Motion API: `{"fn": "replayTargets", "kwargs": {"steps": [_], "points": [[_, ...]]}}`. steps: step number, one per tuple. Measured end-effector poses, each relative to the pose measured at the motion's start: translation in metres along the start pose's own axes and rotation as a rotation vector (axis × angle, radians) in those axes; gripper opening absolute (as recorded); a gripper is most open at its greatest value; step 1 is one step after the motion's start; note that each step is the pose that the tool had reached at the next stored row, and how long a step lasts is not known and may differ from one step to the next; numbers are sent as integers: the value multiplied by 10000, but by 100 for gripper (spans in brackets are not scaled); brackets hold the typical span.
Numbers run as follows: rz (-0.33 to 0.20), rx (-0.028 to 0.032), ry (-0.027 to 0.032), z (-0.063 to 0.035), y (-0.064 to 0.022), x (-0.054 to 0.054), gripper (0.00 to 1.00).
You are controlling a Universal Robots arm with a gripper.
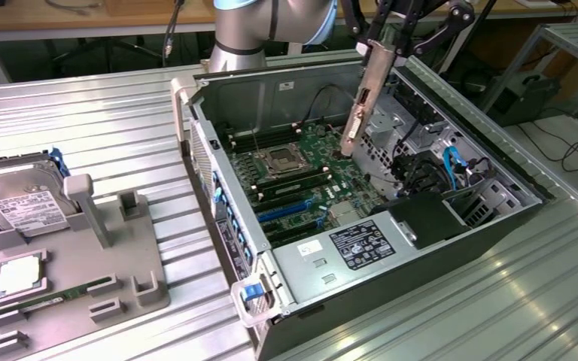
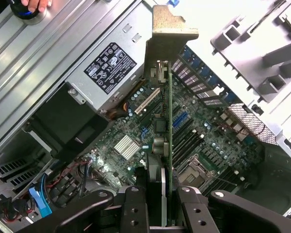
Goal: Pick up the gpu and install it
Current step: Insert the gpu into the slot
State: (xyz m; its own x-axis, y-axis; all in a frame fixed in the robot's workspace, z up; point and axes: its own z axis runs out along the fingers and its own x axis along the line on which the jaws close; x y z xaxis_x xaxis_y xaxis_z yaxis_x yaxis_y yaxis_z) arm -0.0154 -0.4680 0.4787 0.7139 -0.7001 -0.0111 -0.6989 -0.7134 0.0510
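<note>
Pickup is done: my fingers [image 2: 135,209] are clamped partway closed on the gpu [image 2: 163,121], which hangs on edge beneath them above the motherboard [image 1: 299,174]; seating it remains.

Lab: robot arm [image 1: 259,22], open computer case [image 1: 214,180]

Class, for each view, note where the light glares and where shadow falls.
Exterior view: bright sheen on the ribbed table toward the exterior view's right; inside the case, around the black shroud, deep shadow. Wrist view: the grey tray is washed out nearly white, while the tool gripping the gpu looks dark.
</note>
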Motion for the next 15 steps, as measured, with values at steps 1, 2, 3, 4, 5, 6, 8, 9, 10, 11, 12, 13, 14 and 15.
{"fn": "replayTargets", "kwargs": {"steps": [1,2,3,4,5,6,8,9,10,11,12,13,14,15], "points": [[-82,-1,4,0,0,0,28],[-193,-3,10,0,1,1,28],[-280,-4,15,0,1,1,28],[-385,-5,20,-1,2,2,28],[-476,-6,25,0,2,2,28],[-555,-6,28,0,2,2,28],[-721,-8,37,0,3,3,28],[-803,-9,41,0,4,3,28],[-891,-10,46,0,4,4,28],[-975,-11,50,0,4,4,28],[-1071,-12,55,0,4,4,28],[-1166,-13,60,0,5,5,28],[-1273,-13,65,1,5,5,28],[-1381,-13,70,1,5,5,28]]}}
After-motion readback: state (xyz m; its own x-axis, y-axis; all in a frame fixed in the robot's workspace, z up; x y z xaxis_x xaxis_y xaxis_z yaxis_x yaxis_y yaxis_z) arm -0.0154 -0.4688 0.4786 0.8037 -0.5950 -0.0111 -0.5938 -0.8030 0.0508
